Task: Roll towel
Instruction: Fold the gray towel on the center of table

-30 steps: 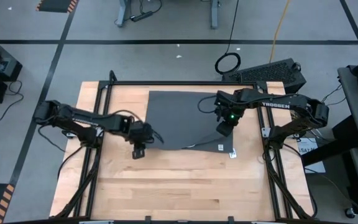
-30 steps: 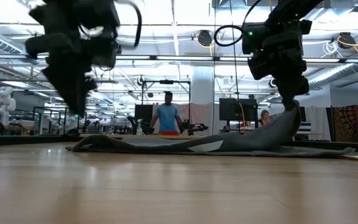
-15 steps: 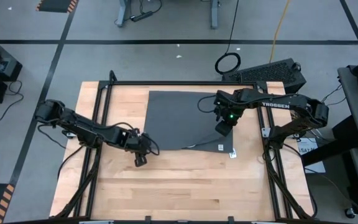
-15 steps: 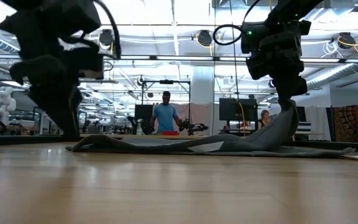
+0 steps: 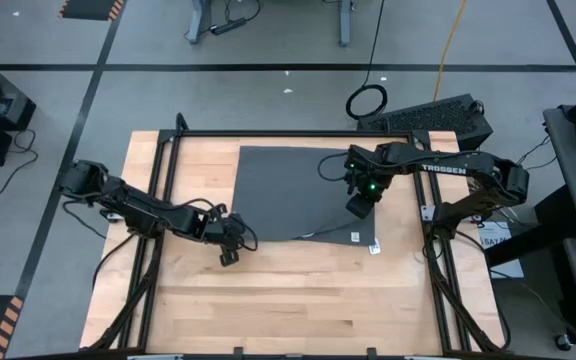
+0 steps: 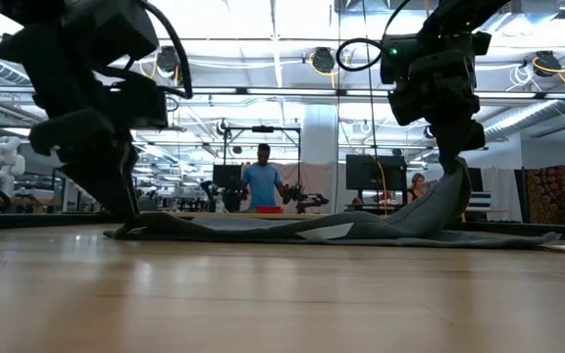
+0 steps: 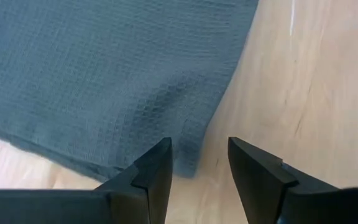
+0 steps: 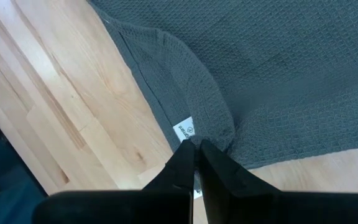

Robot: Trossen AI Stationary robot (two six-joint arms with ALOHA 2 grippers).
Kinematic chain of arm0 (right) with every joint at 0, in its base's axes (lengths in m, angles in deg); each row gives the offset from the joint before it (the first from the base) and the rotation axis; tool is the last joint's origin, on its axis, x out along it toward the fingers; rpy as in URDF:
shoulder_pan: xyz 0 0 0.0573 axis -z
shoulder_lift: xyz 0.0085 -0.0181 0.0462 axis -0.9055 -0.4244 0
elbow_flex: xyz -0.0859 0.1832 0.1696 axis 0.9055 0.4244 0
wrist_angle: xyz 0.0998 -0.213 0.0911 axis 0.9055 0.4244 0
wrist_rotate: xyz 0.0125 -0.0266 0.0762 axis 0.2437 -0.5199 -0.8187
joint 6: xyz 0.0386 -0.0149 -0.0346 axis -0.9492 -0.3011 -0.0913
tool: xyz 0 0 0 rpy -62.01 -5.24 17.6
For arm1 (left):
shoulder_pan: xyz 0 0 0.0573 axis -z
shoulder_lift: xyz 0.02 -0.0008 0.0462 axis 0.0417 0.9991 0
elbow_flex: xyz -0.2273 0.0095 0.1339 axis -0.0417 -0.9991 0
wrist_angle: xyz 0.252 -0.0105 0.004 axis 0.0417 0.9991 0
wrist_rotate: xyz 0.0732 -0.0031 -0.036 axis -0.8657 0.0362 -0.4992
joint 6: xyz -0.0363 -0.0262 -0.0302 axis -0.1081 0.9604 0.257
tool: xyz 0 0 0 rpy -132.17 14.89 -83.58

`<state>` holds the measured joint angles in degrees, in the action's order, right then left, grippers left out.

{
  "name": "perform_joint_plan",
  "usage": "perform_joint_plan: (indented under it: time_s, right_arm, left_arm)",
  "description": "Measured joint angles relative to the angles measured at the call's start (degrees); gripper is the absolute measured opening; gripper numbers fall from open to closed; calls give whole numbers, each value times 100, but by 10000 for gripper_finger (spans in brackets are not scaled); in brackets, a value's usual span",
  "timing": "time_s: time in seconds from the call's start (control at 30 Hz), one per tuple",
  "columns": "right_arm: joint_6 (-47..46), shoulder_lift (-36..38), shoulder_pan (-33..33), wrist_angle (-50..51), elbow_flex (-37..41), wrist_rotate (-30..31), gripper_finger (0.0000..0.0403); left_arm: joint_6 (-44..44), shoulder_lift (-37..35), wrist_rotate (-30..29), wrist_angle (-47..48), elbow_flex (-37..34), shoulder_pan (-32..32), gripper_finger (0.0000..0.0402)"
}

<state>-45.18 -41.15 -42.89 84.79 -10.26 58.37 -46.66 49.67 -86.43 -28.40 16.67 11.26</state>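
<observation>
The dark grey towel lies spread on the far half of the wooden table, and its near right part is drawn up into a peak. My right gripper is shut on that peak beside the small white tag. My left gripper stands open, low over the table at the towel's near left corner. In the left wrist view one finger shows over the cloth and the other over bare wood. My right gripper pinches a raised fold of the towel next to the white tag between its two shut fingers. The fingers come from above, slanting down. The held cloth hangs below them as a slack cone, and the rest of the towel lies on the table.
A black metal frame runs round the table top. The near half of the table is bare wood. A black case sits on the floor beyond the far right corner. In the room behind the table stands a person.
My left gripper has come down toward the table and a little toward the near edge, ending at the towel's near left corner; its wrist has tipped and turned on the way. The towel holds the same shape.
</observation>
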Motion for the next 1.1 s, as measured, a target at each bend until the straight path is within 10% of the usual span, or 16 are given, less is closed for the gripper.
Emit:
perform_joint_plan:
  time_s: [0.4,0.8,1.1]
  right_arm:
    - [2,0,0,23,0,-7,4]
    - [93,662,6,613,-26,20,4]
    - [-248,1710,59,1489,-791,1253,4]
  left_arm:
    - [0,140,-108,139,103,-32,9]
    - [-1674,-787,-290,2351,1736,-612,3]
    - [-3543,-1022,-339,2696,3140,-2260,2]
